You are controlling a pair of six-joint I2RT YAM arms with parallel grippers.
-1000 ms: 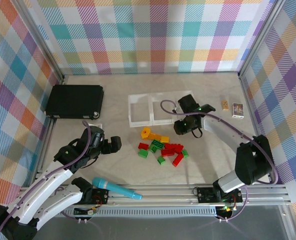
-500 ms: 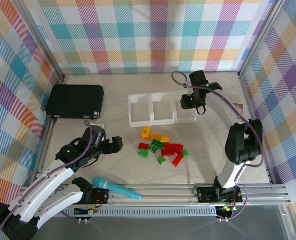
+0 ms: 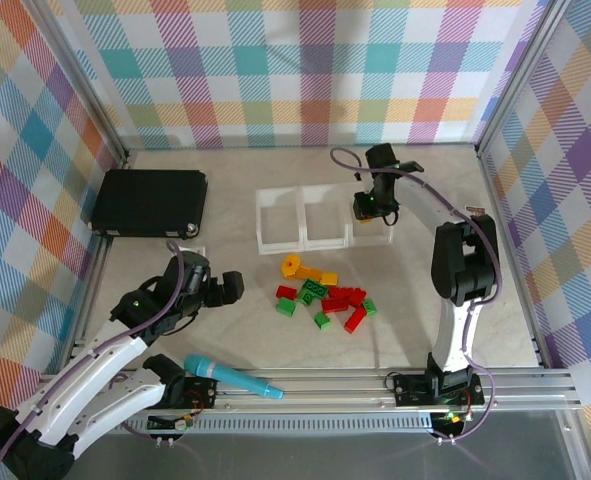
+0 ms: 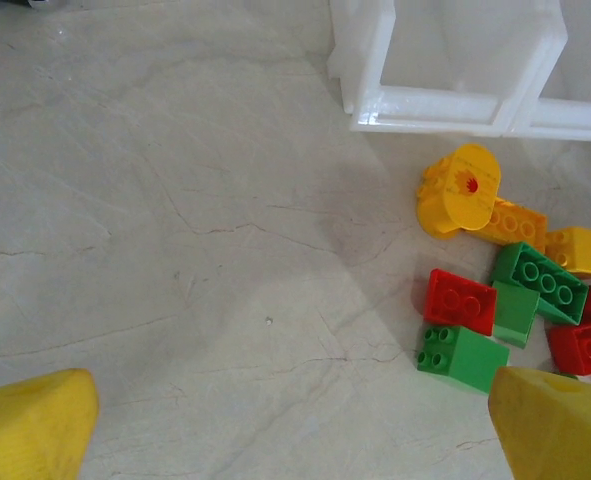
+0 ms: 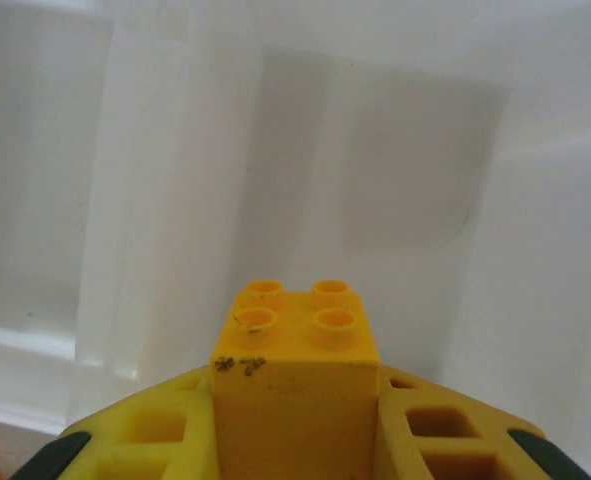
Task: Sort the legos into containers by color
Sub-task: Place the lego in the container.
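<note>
Clenched on a yellow-orange brick (image 5: 295, 372), my right pincer (image 3: 368, 207) hangs over the containers (image 3: 303, 224). These are three white bins in a row toward the far edge of the table (image 3: 425, 300), roughly midway between its left and right edges. From above I seem to be over the bin at the right end of the row (image 3: 373, 243). My wrist camera shows the brick studs-up between my pads, a pale bin floor (image 5: 405, 140) beyond it and a dividing wall off to the left. How high I am above that floor I cannot tell.

That is my first worry. Released from too high, a light brick could bounce on hard plastic and hop the low wall onto the table or into the neighbouring bin. Second, the brick looks close to that dividing wall, so a small drift left could land it on the rim or in the wrong compartment. Third, it might cling to one pad and tumble crooked as I open.

My left pincer (image 4: 290, 425) is spread with nothing in it, just left of the loose legos (image 3: 325, 295). They lie heaped between the bins and the table's near edge. If both arms go for that heap together, they could crowd each other and scatter it.
</note>
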